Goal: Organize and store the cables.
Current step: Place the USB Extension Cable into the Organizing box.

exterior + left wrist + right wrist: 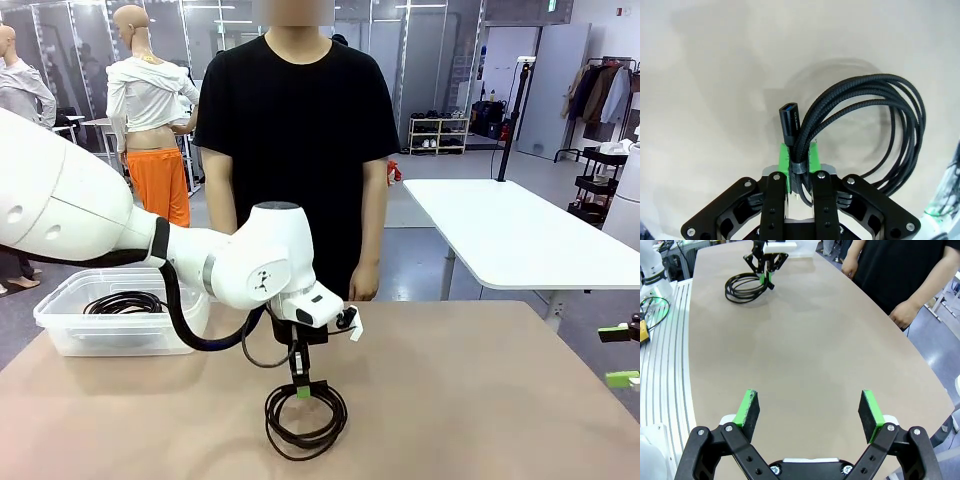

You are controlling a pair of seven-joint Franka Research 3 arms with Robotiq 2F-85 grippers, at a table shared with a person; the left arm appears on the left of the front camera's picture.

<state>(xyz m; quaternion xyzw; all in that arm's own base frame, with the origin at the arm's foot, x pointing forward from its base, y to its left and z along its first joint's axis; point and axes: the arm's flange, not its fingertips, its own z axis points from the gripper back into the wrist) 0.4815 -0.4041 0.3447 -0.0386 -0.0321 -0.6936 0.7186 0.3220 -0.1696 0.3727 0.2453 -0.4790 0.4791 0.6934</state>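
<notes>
**Left gripper clamped on coiled cable; right gripper spread wide**

Found left gripper (303, 390) lowered over the brown table (480, 400), fingers closed on the banded part of a black braided cable coil (305, 420). In the left wrist view, green pads (785, 161) pressed against the bundle at its small band, plug end (789, 122) standing up just beside the strands. Rest of coil hanging just above the tabletop, near the robot's edge. Noted a second coiled cable (125, 302) inside the clear plastic bin (70, 335) at far left. Observed right gripper (810, 412) above bare table, fingers far apart, holding nothing. Person's hand (363, 283) hanging at far edge
</notes>
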